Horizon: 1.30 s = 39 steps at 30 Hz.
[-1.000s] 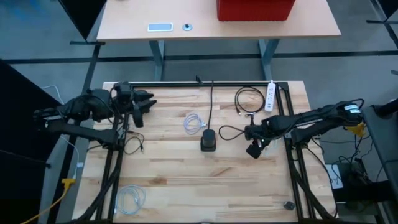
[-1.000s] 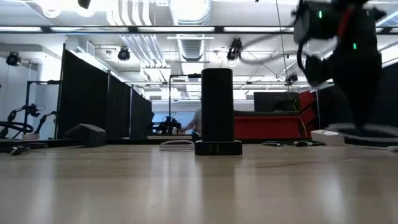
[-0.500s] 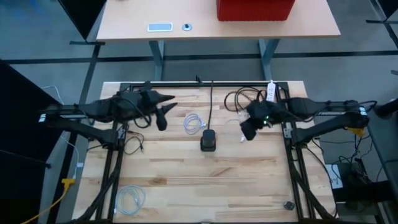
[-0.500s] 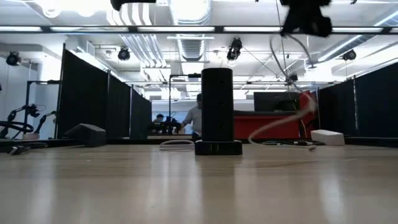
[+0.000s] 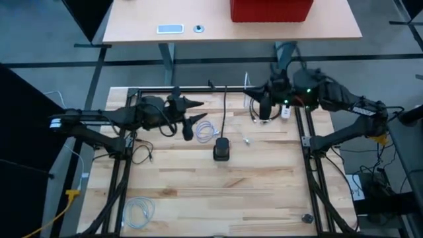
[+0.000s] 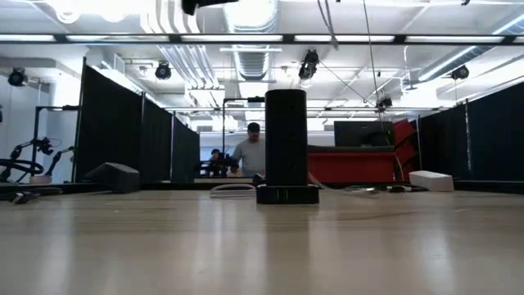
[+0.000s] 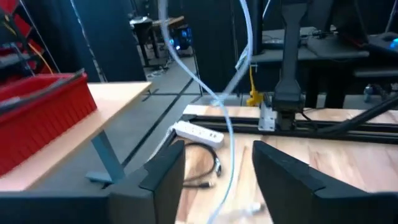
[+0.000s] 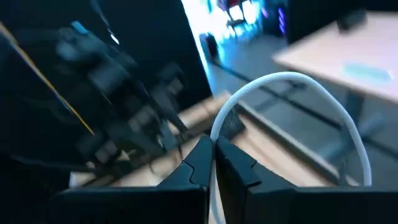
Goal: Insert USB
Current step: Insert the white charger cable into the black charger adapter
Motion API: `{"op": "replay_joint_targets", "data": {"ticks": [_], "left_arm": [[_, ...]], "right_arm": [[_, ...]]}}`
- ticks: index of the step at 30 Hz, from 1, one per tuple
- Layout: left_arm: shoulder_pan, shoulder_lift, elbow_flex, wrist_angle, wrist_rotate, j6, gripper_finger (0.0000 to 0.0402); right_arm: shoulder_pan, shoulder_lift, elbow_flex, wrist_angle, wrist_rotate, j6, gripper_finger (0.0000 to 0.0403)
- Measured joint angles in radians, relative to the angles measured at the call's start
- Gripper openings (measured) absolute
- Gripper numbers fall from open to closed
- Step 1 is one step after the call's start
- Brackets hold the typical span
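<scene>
The black USB tower (image 5: 221,149) stands upright on the wooden table (image 5: 198,192), also seen in the low view (image 6: 286,147). My right gripper (image 5: 263,106) is raised over the far right of the table, shut on a white cable (image 8: 280,81). The cable hangs down in front of my left gripper (image 7: 217,180). Its loose end (image 5: 248,140) lies on the table right of the tower. My left gripper (image 5: 195,118) hovers open left of the tower, holding nothing. A coiled white cable (image 5: 206,129) lies below it. My right gripper pinches the white cable (image 8: 214,127) between its two fingers. The cable arches in a loop beyond the fingertips. Its long part hangs slack below the gripper (image 7: 231,143), with the free end resting on the table (image 7: 249,208).
A black cable (image 5: 264,109) and a white power strip (image 5: 287,99) lie at the far right. Another white coil (image 5: 139,210) lies near the front left corner. Black frame rails run along the table's far edge and sides. A person shows in the room behind the tower.
My right gripper has risen high off the table and gone toward the far edge, tipping from pointing down to nearly level. It has drawn the white cable up with it; the cable's end stays on the table. My left gripper has moved right, toward the tower.
</scene>
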Motion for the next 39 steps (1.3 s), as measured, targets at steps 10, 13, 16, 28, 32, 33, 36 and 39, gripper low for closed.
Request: {"op": "replay_joint_targets", "data": {"ticks": [10,13,16,28,32,33,36,39], "left_arm": [[0.02,0.229,0.188,-0.039,0.024,0.09,0.0287],[0.031,0.291,0.254,-0.063,0.022,0.058,0.0293],[0.036,0.34,0.288,-0.055,0.034,0.027,0.0292],[0.058,0.527,0.4,-0.003,0.122,-0.081,0.0281],[0.066,0.589,0.438,0.015,0.152,-0.117,0.0278],[0.067,0.604,0.447,0.02,0.16,-0.126,0.0277],[0.066,0.635,0.447,0.022,0.202,-0.153,0.0277],[0.059,0.654,0.446,0.014,0.208,-0.174,0.0274]], "right_arm": [[-0.016,0.056,0.228,0.056,0.003,-0.169,0.0],[-0.016,0.061,0.265,0.054,0.001,-0.196,0.0],[-0.016,0.061,0.283,0.055,-0.012,-0.216,0.0],[-0.015,0.06,0.349,0.057,-0.065,-0.287,0.0],[-0.015,0.06,0.372,0.058,-0.082,-0.31,0.0],[-0.015,0.059,0.376,0.058,-0.086,-0.315,0.0],[-0.015,0.059,0.376,0.063,-0.09,-0.317,0.0],[-0.015,0.059,0.376,0.063,-0.1,-0.324,0.0]]}}
